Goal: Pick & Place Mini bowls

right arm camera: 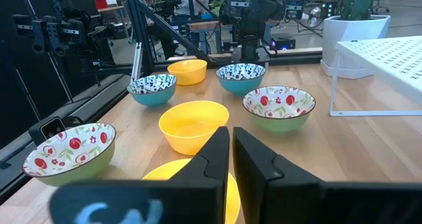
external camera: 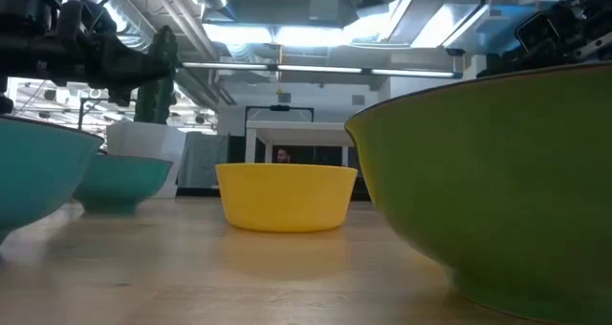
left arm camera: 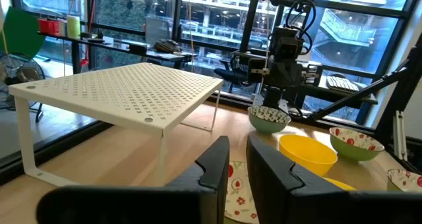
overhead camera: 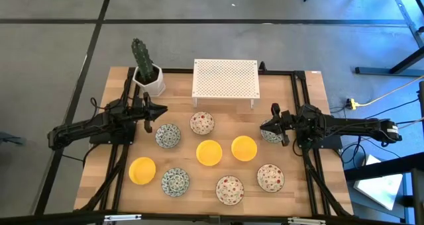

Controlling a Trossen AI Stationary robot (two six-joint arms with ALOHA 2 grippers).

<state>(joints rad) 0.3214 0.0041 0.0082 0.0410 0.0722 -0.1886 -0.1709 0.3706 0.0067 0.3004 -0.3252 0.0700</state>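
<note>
I see the right gripper (overhead camera: pixel 271 128) shut and empty, held well above a teal-speckled mini bowl (overhead camera: pixel 273 135) at the table's right, left gripper (overhead camera: pixel 158 111) nearly closed, empty; a thin rim pinch risks slipping.

Robotics lab: exposed ceiling ducts (external camera: pixel 287 5), equipment desks (left arm camera: pixel 132 46).

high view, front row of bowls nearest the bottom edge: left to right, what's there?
Yellow bowl → teal-speckled bowl → red floral bowl → second red floral bowl.
</note>
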